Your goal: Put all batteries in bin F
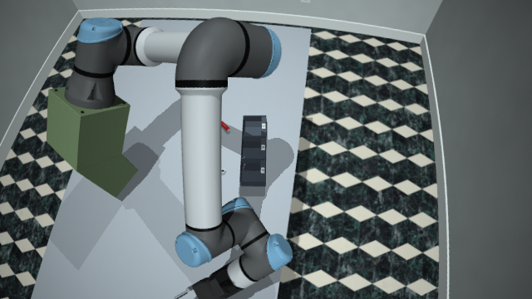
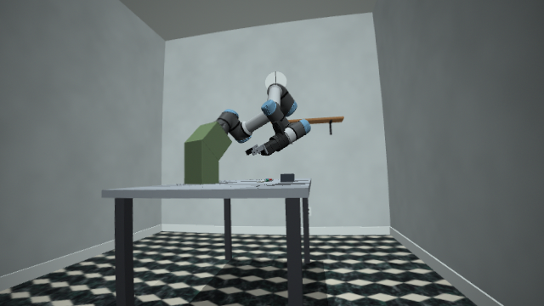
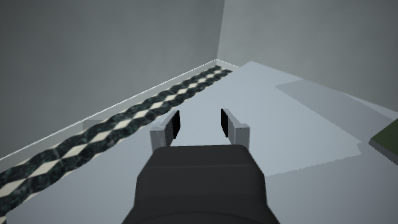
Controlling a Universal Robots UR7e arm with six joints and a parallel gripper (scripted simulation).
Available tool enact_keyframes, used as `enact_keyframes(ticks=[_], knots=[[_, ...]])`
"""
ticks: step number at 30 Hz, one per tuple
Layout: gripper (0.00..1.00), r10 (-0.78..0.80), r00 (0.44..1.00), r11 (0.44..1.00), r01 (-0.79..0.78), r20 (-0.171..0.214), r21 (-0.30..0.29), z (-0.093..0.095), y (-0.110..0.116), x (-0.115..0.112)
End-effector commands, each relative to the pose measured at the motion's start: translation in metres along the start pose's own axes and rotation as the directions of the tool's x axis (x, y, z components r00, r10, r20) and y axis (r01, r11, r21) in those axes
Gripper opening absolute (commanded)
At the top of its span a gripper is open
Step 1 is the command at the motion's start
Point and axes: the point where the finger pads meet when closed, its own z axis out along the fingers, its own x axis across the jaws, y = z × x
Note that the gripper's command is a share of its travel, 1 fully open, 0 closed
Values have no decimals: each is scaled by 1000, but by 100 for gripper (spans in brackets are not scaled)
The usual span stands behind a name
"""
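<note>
A dark row of three bins [image 1: 253, 149] stands on the grey table, towards its right edge; each bin has a small label that is too small to read. It also shows in the exterior view [image 2: 287, 177]. A small red object [image 1: 225, 127] lies just left of the bins, partly hidden by the arm. A tiny pale object [image 1: 223, 170] lies further along, also left of the bins. I cannot tell which of these are batteries. My gripper [image 3: 200, 118] [image 2: 251, 151] is open and empty, high above the table, away from the bins.
The green robot pedestal [image 1: 87, 133] stands at the table's left side. The arm's long white link [image 1: 202, 158] hides part of the table's middle. Small items [image 2: 268, 179] lie near the bins. The table's right edge runs close beside the bins.
</note>
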Motion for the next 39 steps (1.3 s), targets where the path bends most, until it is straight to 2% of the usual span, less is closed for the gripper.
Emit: enact_keyframes(ticks=[1, 17, 18, 26, 31, 32, 34, 35, 36, 39], knots=[[100, 1, 1000, 1000, -1, 1, 0, -1, -1, 0], [100, 1, 1000, 1000, -1, 1, 0, -1, -1, 0], [31, 1, 1000, 1000, -1, 1, 0, -5, -8, 0], [31, 1, 1000, 1000, -1, 1, 0, -34, -61, 7], [31, 1, 1000, 1000, -1, 1, 0, -34, -61, 7], [31, 28, 1000, 999, -29, -11, -40, -38, -58, 13], [31, 28, 1000, 999, -29, -11, -40, -38, -58, 13], [31, 59, 998, 995, -60, -5, -78, -44, -55, 19], [31, 69, 998, 993, -69, -4, -90, -50, -52, 24], [31, 69, 998, 993, -69, -4, -91, -57, -49, 31]])
